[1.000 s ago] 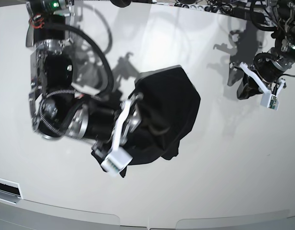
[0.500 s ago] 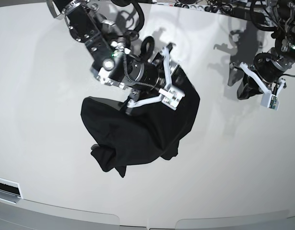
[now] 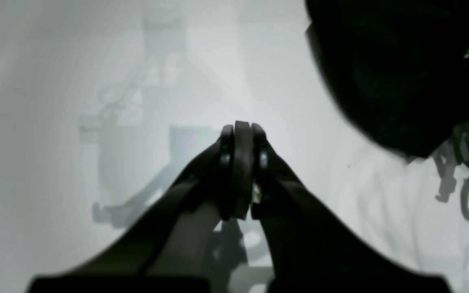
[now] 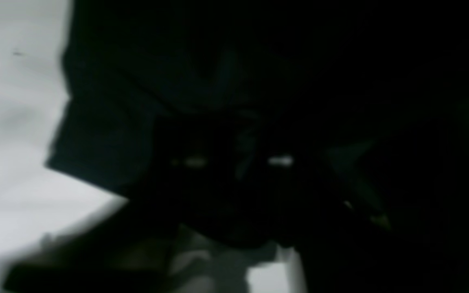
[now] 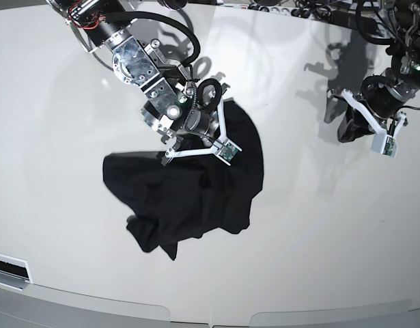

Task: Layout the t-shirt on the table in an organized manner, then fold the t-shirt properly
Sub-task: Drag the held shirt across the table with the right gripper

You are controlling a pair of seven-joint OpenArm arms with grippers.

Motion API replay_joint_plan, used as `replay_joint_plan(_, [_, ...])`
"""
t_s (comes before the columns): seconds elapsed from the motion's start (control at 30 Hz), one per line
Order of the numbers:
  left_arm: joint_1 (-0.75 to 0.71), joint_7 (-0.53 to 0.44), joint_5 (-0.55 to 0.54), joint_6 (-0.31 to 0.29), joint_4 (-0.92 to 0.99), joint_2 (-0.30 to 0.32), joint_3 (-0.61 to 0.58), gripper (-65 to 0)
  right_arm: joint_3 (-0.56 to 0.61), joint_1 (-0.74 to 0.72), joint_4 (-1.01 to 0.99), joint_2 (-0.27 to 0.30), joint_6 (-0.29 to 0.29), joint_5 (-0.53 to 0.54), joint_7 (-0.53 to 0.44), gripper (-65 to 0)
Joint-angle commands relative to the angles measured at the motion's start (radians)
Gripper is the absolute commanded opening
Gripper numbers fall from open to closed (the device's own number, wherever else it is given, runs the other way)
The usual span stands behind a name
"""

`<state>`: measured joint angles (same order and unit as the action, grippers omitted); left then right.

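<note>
The black t-shirt (image 5: 189, 188) lies crumpled in a heap at the middle of the white table (image 5: 66, 225). My right gripper (image 5: 227, 152) is on the shirt's upper right part, its white fingers still closing on the cloth. Dark cloth (image 4: 226, 81) fills the right wrist view, with table (image 4: 10, 122) showing at the left. Off to the far right, my left gripper (image 5: 388, 145) hovers over bare table, well apart from the shirt. In the left wrist view that gripper (image 3: 243, 128) is shut and empty, and a black mass (image 3: 393, 73), apparently the shirt, sits at the upper right.
Cables and gear (image 5: 291, 9) crowd the table's back edge at the upper right. The curved front edge (image 5: 210, 311) runs along the bottom of the base view. Arm shadows fall on the tabletop around both grippers.
The right arm swung from the shirt's lower left up to its upper right, then came down onto the cloth. The shirt's right edge shifted left. The left arm stayed put.
</note>
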<state>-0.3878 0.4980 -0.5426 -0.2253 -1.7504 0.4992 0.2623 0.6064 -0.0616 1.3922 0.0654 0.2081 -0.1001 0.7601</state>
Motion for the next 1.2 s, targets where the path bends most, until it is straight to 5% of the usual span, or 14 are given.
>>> replay_joint_plan(0.0, [0.003,-0.018,-0.009,-0.004,-0.014,0.016,0.007,-65.0,-0.005,-0.029,0.024,-0.002,0.002,-0.032,0.041,-65.0])
replay_joint_plan(0.5, [-0.004,0.014,-0.008,-0.004,-0.014,0.016,0.007,-65.0,-0.005,-0.028,0.709,0.077,0.064,-0.028,0.183,-65.0])
replay_joint_plan(0.57, [-0.006,0.027,0.015,-0.004,-0.014,0.016,0.007,-65.0,-0.005,-0.001,0.74,0.082,0.079,-0.009,0.184,-65.0])
replay_joint_plan(0.87, [-0.006,0.023,0.037,-0.004,-0.014,0.016,0.007,-65.0,-0.006,0.123,0.84,0.098,0.33,0.232,0.233,-65.0])
replay_joint_plan(1.03, [-0.005,0.013,0.036,-0.009,-0.014,0.016,0.007,-65.0,-0.022,0.173,0.859,0.138,0.326,0.227,0.263,-65.0])
replay_joint_plan(1.13, [-0.005,-0.031,0.035,-0.071,-0.014,0.015,0.005,-65.0,-0.082,0.208,0.859,0.154,0.327,0.229,0.262,-65.0])
replay_joint_plan(1.17, [-0.003,-0.039,0.033,-0.099,-0.014,0.014,0.003,-59.4,-0.106,0.218,0.859,0.154,0.327,0.233,0.261,-65.0])
